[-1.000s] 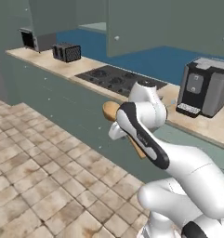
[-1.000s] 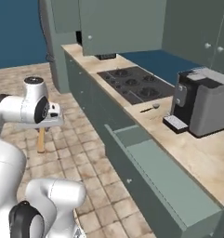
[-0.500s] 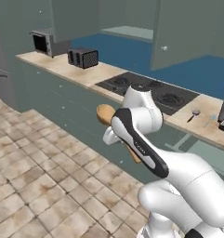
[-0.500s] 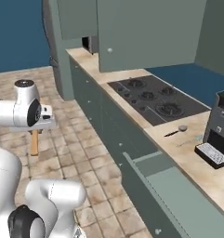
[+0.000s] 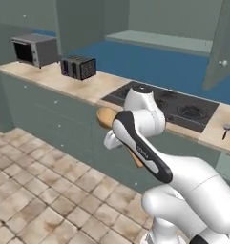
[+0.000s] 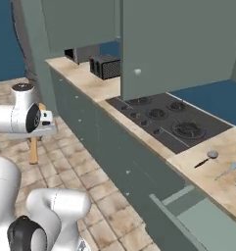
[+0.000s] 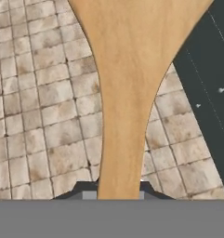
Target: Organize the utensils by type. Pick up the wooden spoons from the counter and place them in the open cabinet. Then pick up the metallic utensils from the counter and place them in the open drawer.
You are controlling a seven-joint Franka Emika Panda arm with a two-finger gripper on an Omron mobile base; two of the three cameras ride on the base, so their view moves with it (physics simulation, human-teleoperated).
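My gripper point(image 7: 116, 193) is shut on the large orange-brown wooden spoon point(image 7: 127, 69), held over the tiled floor in front of the base cabinets. In the left base view the spoon's bowl point(image 5: 106, 116) sticks out to the left of the wrist. From the right, its handle point(image 6: 34, 149) hangs below the gripper point(image 6: 38, 131). On the counter point(image 6: 85, 81), right of the stove, lie two metallic utensils: one with a round grey head point(image 6: 207, 158) and a pale blue-grey spoon point(image 6: 228, 169). The wall cabinet point(image 5: 159, 40) stands open, its door point(image 6: 173, 49) swung out. The drawer point(image 6: 202, 220) is pulled out.
A black stove point(image 5: 173, 105) is set into the counter point(image 5: 49, 78). A toaster point(image 5: 78, 66) and a microwave point(image 5: 34, 49) stand further left. Tiled floor point(image 5: 35, 190) lies open in front of the base cabinets.
Both base views have slid left along the counter, so the base has driven; the coffee machine has left the picture and the microwave now shows more fully. The spoon stays in the gripper.
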